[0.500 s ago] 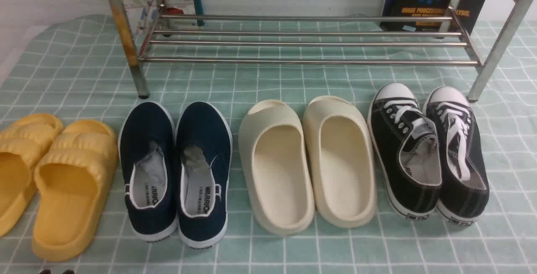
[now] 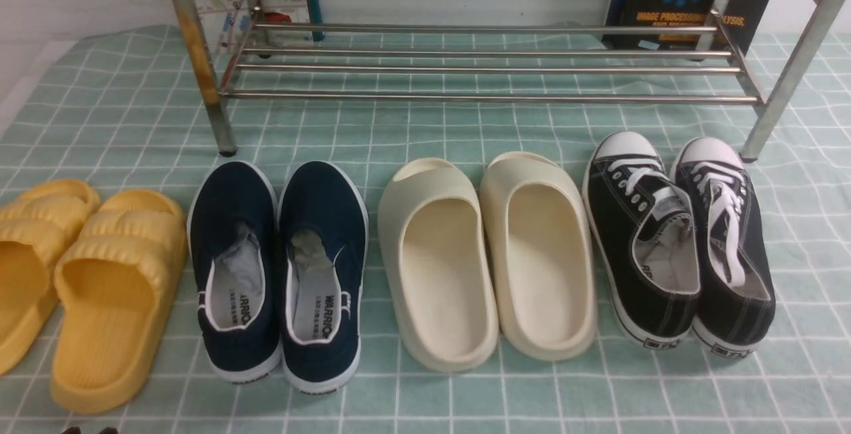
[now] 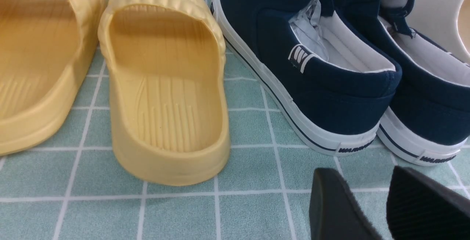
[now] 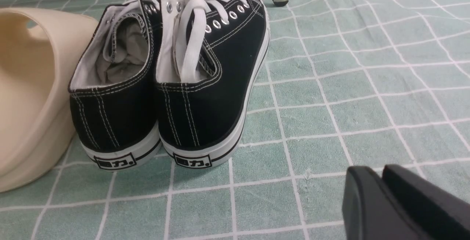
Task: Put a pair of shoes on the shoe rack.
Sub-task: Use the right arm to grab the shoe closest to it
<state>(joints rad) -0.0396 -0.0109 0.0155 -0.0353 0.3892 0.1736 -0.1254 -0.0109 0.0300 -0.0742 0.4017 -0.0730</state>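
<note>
The two black canvas sneakers with white laces stand side by side on the checked cloth at the right, toes toward the rack: the left sneaker point(image 2: 638, 234) and the right sneaker point(image 2: 731, 248). The right wrist view shows their heels point(image 4: 114, 104) point(image 4: 213, 85). The silver shoe rack point(image 2: 479, 68) stands behind all the footwear, its bars bare. My right gripper point(image 4: 372, 172) is nearly shut and empty, low over the cloth behind and to the right of the sneakers' heels. My left gripper point(image 3: 361, 172) is open and empty, just behind the navy slip-ons' heels.
From left to right in front of the rack lie yellow slides point(image 2: 86, 274), navy slip-ons point(image 2: 279, 268) and cream slides point(image 2: 485, 254). The rack's right front leg point(image 2: 774, 115) stands just beyond the sneakers' toes. A dark book point(image 2: 678, 15) stands behind the rack.
</note>
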